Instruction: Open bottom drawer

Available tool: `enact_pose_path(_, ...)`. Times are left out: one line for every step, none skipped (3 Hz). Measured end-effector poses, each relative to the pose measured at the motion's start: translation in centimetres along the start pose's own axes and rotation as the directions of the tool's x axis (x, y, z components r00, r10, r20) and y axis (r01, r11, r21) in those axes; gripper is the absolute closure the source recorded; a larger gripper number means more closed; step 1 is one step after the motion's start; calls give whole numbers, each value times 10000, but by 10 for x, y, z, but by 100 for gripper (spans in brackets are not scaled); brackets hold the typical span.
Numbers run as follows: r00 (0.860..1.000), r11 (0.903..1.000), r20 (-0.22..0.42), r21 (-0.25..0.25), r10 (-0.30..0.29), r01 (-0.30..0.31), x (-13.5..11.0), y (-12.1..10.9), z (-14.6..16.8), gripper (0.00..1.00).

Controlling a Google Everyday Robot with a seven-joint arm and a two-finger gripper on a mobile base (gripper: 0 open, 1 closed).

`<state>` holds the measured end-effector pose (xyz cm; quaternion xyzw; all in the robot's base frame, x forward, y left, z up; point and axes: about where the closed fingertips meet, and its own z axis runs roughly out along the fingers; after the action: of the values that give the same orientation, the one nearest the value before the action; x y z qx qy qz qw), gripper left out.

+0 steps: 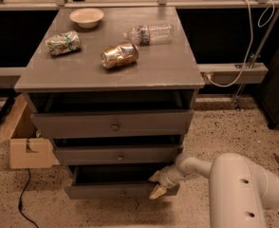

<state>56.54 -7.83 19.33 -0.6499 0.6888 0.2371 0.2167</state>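
Gaping grey bottom drawer (116,191); hand (155,184) alongside

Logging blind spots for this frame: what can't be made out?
Camera view:
1. Bottom drawer interior: mostly hidden under the middle drawer; contents unknown.
2. Gripper at the bottom drawer's right front corner: whether it touches the front cannot be told.
3. Robot body: cut off by the bottom edge.
4. Bottle label: too small to read.

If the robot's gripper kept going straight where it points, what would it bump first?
Probably the bottom drawer: the gripper sits at its right front end, pointing left along it, and may already touch it.
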Motion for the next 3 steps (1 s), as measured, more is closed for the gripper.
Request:
enact_pose_path(10000,10000,0,0,0,0,-1,1,0,0)
enact_pose_path(9975,9988,-606,-319,358,-378,16,18,14,0)
enact_pose_path(9919,9945,-1064,-703,694,-771,28,36,25,0)
